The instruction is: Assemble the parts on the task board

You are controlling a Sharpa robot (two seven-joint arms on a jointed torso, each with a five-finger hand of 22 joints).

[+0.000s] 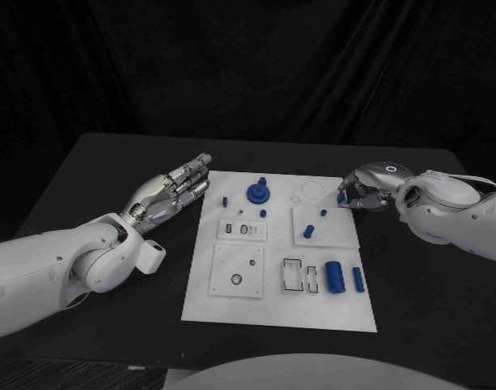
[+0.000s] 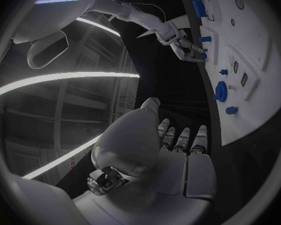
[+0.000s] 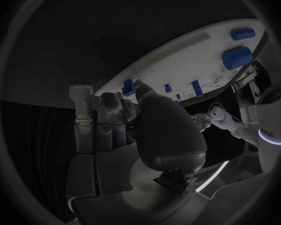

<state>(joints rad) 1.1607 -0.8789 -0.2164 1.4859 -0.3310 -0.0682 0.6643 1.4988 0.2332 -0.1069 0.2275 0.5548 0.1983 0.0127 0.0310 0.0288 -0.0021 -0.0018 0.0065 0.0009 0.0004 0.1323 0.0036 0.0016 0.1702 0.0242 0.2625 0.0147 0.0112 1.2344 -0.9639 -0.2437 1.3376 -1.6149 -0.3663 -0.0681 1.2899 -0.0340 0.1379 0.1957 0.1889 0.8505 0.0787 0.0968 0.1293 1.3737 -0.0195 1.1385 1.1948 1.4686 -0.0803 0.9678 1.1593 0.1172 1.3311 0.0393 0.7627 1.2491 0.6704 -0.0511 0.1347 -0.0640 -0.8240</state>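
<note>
The white task board [image 1: 234,302] lies in the middle of the black table. On it are a round blue part [image 1: 257,192], a blue peg [image 1: 308,231] and two blue cylinders [image 1: 334,276] near its right side. My right hand [image 1: 367,188] hovers at the board's far right edge with its fingers curled in, closing around a small blue part [image 1: 342,196]; that same small blue part [image 3: 128,90] sits at the fingertips in the right wrist view. My left hand [image 1: 178,192] lies stretched out beside the board's left edge, holding nothing. The left wrist view shows the left hand [image 2: 178,145] and the right hand [image 2: 185,46].
White inset plates with slots and holes [image 1: 237,270] cover the board's near left part. A small blue peg [image 1: 226,200] stands near the left hand's fingertips. Bare black table [image 1: 435,309] lies to the right of the board and in front of it.
</note>
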